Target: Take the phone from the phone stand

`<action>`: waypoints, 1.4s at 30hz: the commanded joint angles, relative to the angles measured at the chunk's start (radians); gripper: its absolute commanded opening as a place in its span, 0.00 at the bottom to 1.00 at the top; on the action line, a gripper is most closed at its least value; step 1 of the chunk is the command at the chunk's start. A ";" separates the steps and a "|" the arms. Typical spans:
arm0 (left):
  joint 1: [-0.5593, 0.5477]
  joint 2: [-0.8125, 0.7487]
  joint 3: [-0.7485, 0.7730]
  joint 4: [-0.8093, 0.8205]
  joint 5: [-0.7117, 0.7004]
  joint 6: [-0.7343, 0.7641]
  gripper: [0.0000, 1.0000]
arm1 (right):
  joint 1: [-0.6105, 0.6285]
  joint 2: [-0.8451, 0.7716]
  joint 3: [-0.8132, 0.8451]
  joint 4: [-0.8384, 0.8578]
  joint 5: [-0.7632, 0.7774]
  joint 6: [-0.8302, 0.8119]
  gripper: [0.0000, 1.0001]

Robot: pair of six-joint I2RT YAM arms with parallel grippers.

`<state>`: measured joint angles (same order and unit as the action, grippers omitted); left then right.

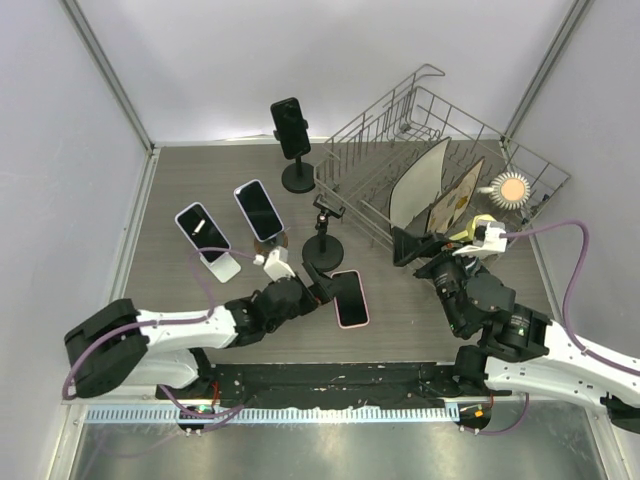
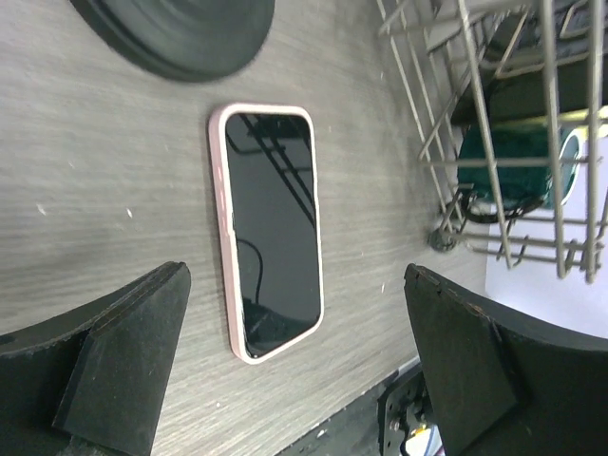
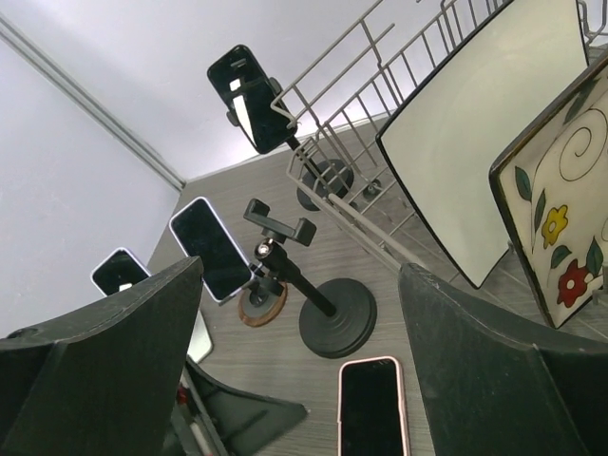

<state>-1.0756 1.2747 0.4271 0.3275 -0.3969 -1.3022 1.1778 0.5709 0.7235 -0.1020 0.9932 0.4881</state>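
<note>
phone (image 2: pixel 271 228), pink case: flat on the table (image 2: pixel 114 190), screen up, lower end between the spread fingers of the left gripper (image 2: pixel 296 274), untouched. phone stand (image 3: pixel 337 318): empty clamp shown in right wrist and top views only. right gripper (image 3: pixel 302 269): spread, holding nothing.

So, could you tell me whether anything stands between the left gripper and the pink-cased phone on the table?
Nothing visible does: the pink-cased phone lies flat on the grey wood-grain table, right in front of the open left gripper.
</note>
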 commanded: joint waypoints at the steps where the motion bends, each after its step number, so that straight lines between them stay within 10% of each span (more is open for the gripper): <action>1: 0.074 -0.116 0.002 -0.140 -0.022 0.133 1.00 | 0.003 0.041 0.031 0.013 -0.037 -0.063 0.89; 21: 0.919 -0.368 0.472 -0.708 0.595 0.736 1.00 | -0.144 0.417 0.251 -0.093 -0.454 -0.209 0.95; 42: 0.971 -0.355 0.519 -0.628 0.634 0.948 1.00 | -0.400 0.765 0.527 -0.081 -0.746 -0.319 0.93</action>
<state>-0.1093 0.8413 0.8646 -0.3859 0.1478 -0.3798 0.7746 1.3773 1.2041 -0.2253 0.2886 0.1970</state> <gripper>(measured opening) 0.996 0.936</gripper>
